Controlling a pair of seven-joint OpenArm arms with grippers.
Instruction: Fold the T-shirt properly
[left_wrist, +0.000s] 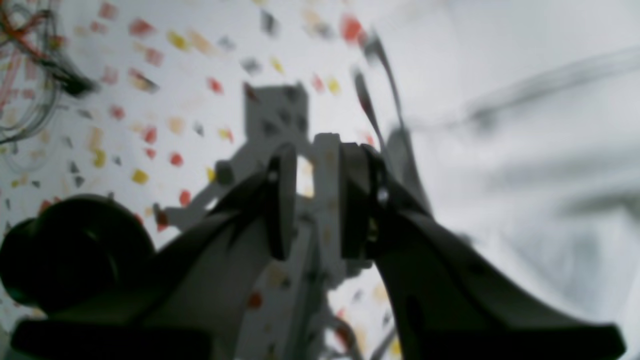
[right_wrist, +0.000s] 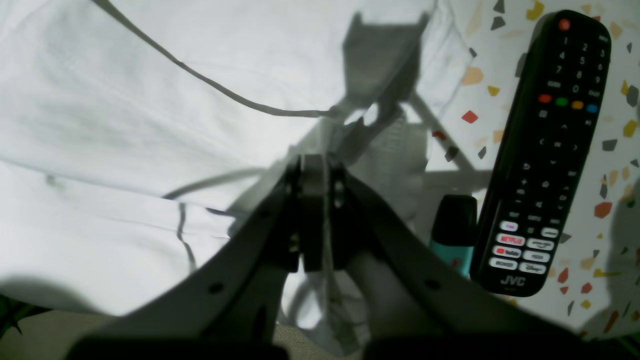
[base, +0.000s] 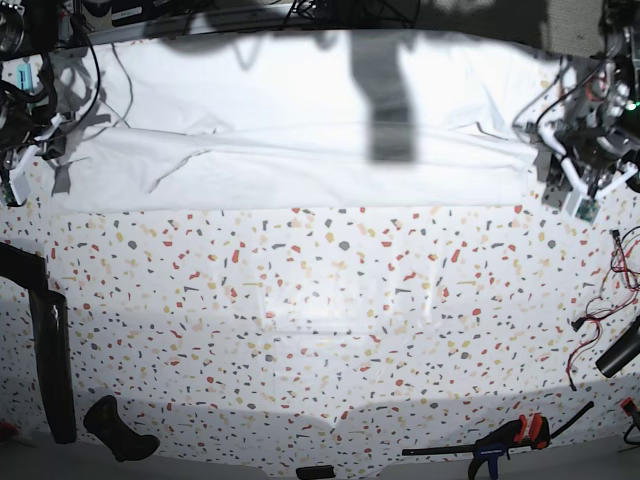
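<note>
T-shirt (base: 300, 150) lies as long flat band across far side of speckled worktop (base: 320, 320), one lengthwise fold apparently done (judgement).

Left claw (left_wrist: 310, 200) at band's end, partly open, nothing between pads.

Right claw (right_wrist: 315, 215) at other end, shut and empty above T-shirt edge.

Remaining: crosswise folds into compact stack.

Remote (right_wrist: 545, 155) beside white T-shirt (right_wrist: 150, 125)

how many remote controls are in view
1. A black remote control lies on the speckled table beside the T-shirt, seen in the right wrist view. Others may be hidden elsewhere.
</note>
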